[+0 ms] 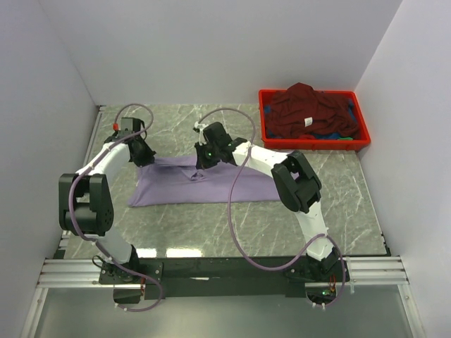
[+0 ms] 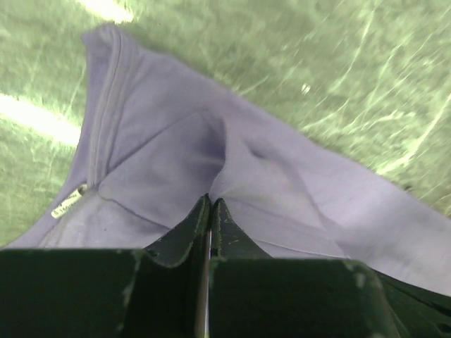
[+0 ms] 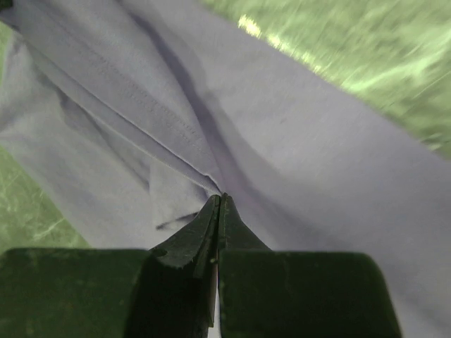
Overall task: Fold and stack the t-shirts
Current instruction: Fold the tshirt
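The lavender t-shirt (image 1: 183,186) lies partly folded on the marble table. My left gripper (image 1: 144,156) is at its far left edge and is shut on a pinch of the cloth (image 2: 296,183) beside the collar and its small label (image 2: 68,203). My right gripper (image 1: 201,166) is at the shirt's far middle, shut on a fold of the cloth (image 3: 317,141) next to a stitched hem. The dark maroon t-shirt (image 1: 303,105), with a white label, lies heaped in the red crate at the back right.
The red plastic crate (image 1: 313,145) stands at the back right, with bits of blue and green cloth (image 1: 332,135) under the maroon shirt. White walls close in the left, back and right. The arm bases sit on the black rail (image 1: 225,267) at the near edge.
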Robot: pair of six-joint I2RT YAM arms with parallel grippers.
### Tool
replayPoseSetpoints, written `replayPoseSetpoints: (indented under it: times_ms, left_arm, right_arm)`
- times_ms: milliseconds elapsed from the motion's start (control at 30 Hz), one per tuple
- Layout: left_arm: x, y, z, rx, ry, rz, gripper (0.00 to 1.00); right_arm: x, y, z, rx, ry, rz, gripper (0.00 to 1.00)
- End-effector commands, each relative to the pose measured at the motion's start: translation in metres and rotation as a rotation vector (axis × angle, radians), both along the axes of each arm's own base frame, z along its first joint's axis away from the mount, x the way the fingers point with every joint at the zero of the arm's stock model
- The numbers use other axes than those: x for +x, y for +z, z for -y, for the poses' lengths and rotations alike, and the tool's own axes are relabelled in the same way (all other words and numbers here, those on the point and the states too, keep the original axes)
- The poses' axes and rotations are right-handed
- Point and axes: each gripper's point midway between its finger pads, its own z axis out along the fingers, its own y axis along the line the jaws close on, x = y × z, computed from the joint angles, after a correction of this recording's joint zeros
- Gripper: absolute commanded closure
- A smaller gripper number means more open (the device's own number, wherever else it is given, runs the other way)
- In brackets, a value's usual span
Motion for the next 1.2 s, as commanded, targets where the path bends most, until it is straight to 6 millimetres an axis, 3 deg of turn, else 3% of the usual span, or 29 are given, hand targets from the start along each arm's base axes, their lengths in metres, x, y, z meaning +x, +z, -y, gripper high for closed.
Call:
replayPoseSetpoints:
  times_ms: [0,433,633,667,733,1167]
  left_arm:
    - [0.017,0.015,-0.005,0.000,-0.004,0.038,0.98]
    - [0.033,0.008,-0.006,-0.024,0.003,0.023,0.98]
    - [0.030,0.009,-0.005,-0.022,0.001,0.018,0.98]
    - [0.028,0.008,-0.016,-0.022,0.025,0.014,0.98]
    - [0.025,0.008,-0.015,-0.031,0.021,0.012,0.98]
    - [0.011,0.004,-0.020,-0.046,0.022,-0.003,0.98]
  right_arm:
    - [0.024,0.029,-0.002,-0.036,-0.004,0.135,1.00]
    - [0.044,0.040,0.009,-0.192,0.004,0.260,1.00]
    - [0.028,0.037,0.004,-0.244,0.047,0.276,1.00]
    - [0.027,0.039,0.004,-0.252,0.043,0.285,1.00]
    - [0.018,0.041,0.000,-0.256,0.056,0.288,1.00]
    - [0.003,0.050,0.001,-0.374,0.047,0.365,1.00]
